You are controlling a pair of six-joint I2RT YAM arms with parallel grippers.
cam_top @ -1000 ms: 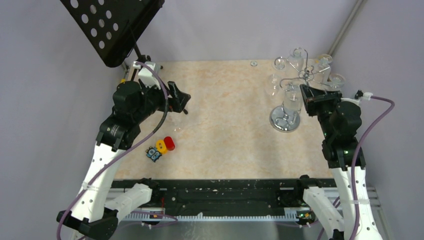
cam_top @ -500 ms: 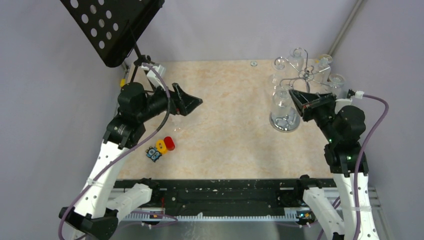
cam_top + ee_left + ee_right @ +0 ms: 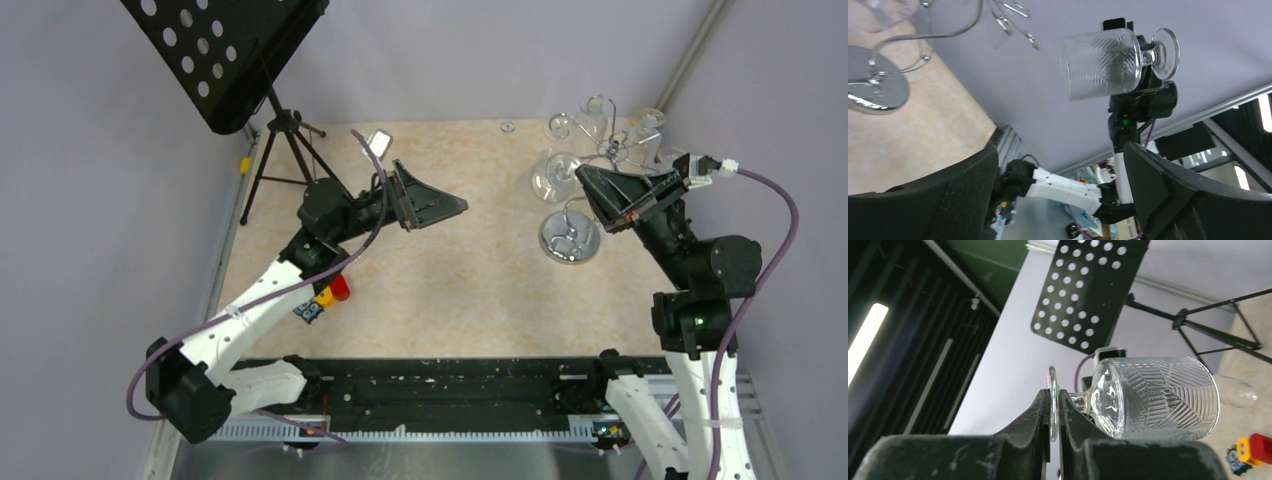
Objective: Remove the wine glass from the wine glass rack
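Beige marbled tabletop (image 3: 480, 290) open down the middle. Black perforated music stand on tripod (image 3: 225, 55) blocks far left; shiny chrome wire rack (image 3: 570, 238) crowds far right; small coloured toys (image 3: 325, 296) sit near left.

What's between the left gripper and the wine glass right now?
Nothing stands there: the top view shows only bare table between the open left gripper and the wine glass, which the right gripper holds by its foot.
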